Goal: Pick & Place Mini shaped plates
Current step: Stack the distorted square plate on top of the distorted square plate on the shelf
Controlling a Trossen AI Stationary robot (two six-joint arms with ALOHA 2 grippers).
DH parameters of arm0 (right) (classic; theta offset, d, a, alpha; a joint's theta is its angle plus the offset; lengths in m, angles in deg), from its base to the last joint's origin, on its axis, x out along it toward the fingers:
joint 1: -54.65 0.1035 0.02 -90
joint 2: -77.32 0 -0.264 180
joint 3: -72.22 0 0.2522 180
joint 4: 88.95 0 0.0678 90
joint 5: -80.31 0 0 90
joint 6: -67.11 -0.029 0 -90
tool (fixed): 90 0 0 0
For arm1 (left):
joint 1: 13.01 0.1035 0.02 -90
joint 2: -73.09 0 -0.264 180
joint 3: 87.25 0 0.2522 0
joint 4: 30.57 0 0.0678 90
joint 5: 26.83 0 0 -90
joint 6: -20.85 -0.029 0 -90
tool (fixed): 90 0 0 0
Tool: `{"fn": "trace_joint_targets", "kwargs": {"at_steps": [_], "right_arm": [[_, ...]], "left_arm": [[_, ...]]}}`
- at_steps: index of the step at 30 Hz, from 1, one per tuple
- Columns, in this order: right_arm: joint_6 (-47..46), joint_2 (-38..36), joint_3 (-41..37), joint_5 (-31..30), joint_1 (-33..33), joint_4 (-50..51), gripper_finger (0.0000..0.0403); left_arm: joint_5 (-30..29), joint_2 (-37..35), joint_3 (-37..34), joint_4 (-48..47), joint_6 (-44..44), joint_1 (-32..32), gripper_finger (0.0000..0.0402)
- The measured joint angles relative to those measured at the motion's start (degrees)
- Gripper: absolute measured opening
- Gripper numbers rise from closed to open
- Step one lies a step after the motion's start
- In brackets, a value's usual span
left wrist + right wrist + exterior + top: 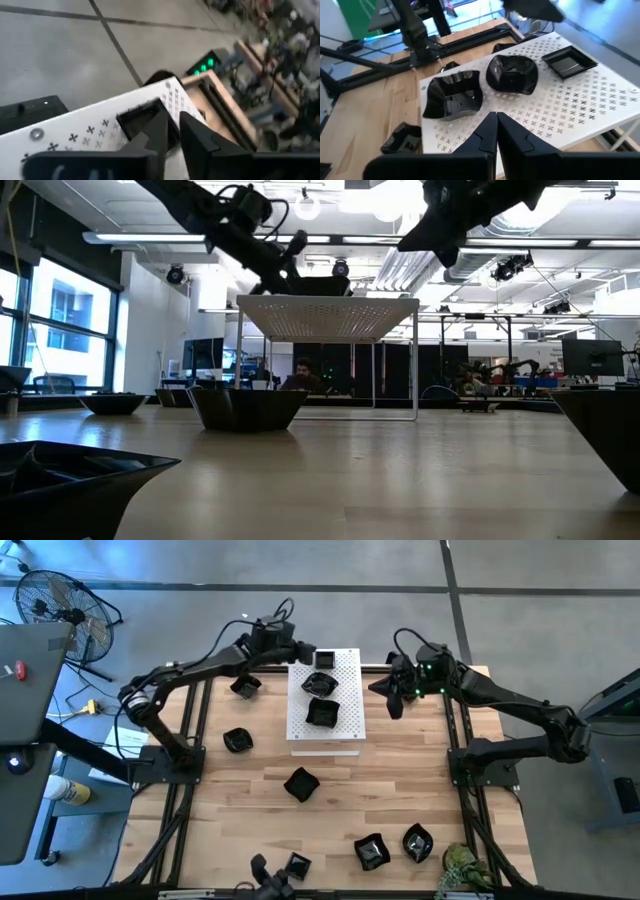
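Ten mini shaped plates are counted in the high view: seven on the bare worktop and three on the one white perforated board (346,726), which is set at the middle of the far edge.

Toward the left edge, two plates are seen, one (245,686) just beside the board's left side and one (237,740) nearer the middle of that edge. A further plate (300,783) is placed at the worktop's centre, with open wood left all round it. One small plate (297,865) is found at the near edge.

The left gripper (306,653) is held over the board's far left corner. In the left wrist view its fingers (161,131) are seen parted by a narrow gap with nothing caught between them, and the square plate (141,118) lies just beyond the tips.

On the board the three plates are lined up from far edge to near edge: the square plate, a rounded one (320,685) and a wavy-edged one (322,712). A strip along the board's right side is left bare.

The right gripper (392,703) is held just off the board's right edge, above the worktop. Its fingers (481,141) are pressed together and nothing is gripped.

Two more plates (372,851) (417,842) are set side by side near the near right corner. A wide strip of wood between these and the board is left free.
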Motion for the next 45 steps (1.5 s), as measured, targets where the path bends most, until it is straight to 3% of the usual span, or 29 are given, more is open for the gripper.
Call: {"fn": "trace_joint_targets", "kwargs": {"at_steps": [3,13,22,25,35,45], "right_arm": [[-0.9,0.0,0.0,-2.4,0.0,-0.3,0.0006],[-2.2,0.0,0.0,-7.5,0.2,-0.8,0.0007],[-5.8,0.0,0.0,-5.3,0.2,-4.8,0.0002],[-5.7,0.0,0.0,-5.8,0.2,-5.2,0.0003],[-3.5,0.0,0.0,-9.7,0.2,-7.8,0.0002],[-4.3,0.0,0.0,-10.7,1.3,-7.6,0.0005]], "left_arm": [[2.0,-1.2,0.0,-0.2,-4.5,0.2,0.0007],[4.7,-2.0,0.0,0.8,-15.5,-0.7,0.0002],[8.3,-2.0,0.0,6.3,-24.1,-0.7,0.0002],[6.1,-2.0,0.0,5.8,-23.5,-0.7,0.0002],[6.6,-1.9,0.0,5.9,-19.8,-0.7,0.0002],[6.3,-1.9,-1.0,6.3,-21.6,-6.2,0.0001]]}}
